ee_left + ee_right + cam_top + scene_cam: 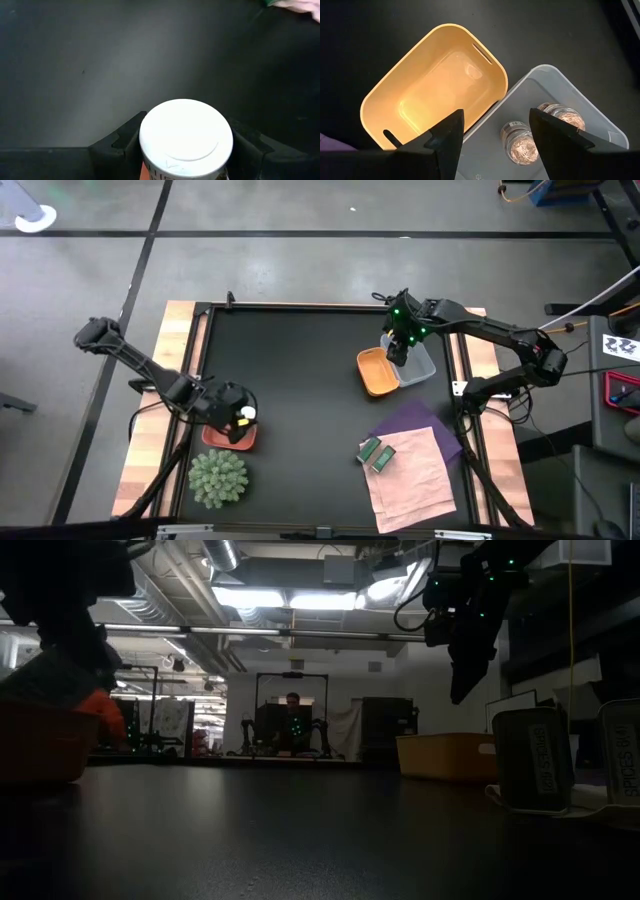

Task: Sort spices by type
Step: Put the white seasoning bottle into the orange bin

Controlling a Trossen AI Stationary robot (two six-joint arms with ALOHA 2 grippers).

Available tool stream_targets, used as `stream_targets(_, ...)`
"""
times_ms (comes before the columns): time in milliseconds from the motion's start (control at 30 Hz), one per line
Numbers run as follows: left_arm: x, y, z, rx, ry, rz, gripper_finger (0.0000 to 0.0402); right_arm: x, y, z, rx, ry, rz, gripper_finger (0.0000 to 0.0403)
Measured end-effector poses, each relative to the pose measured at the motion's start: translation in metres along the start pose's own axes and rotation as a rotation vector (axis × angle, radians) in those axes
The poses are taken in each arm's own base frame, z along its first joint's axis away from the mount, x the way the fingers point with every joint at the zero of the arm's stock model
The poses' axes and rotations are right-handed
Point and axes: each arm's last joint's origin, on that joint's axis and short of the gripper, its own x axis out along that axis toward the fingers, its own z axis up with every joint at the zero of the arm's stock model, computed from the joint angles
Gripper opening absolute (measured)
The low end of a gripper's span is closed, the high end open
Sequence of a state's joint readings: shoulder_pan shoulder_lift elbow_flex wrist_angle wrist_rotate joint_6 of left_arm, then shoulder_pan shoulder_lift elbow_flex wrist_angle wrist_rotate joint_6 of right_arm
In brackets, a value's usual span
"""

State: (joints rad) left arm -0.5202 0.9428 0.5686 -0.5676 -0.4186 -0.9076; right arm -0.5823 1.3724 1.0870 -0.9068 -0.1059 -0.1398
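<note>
White-capped jar (186, 137) clamped in left hand (238, 420) over red tray (226, 437), plant ball (218, 477) beside; right hand (492, 132) open, empty, above clear tray (580, 107) holding two jars (520, 147).

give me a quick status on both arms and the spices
Left gripper shut on white-capped jar over red tray. Right gripper open above clear tray, two pink-topped jars inside. Green packets wait on cloth. Nothing blocking.

White-capped jar (186, 137) clamped upright between gripper fingers; 2 pinkish-topped jars (522, 145) in clear tray; 2 green packets (375, 452) on pink cloth.
</note>
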Motion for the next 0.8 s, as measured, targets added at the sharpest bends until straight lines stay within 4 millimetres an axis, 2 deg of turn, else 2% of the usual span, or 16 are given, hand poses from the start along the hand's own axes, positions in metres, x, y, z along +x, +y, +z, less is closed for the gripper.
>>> stream_targets(500,-0.003,-0.001,-0.002,0.045,-0.167,0.109,0.0191,0.000,0.000,0.003,-0.003,-0.027,-0.004,0.0225)
stream_targets(800,0.012,-0.003,-0.006,0.130,-0.177,0.219,0.0197,0.000,-0.001,0.004,-0.004,-0.039,-0.006,0.0225)
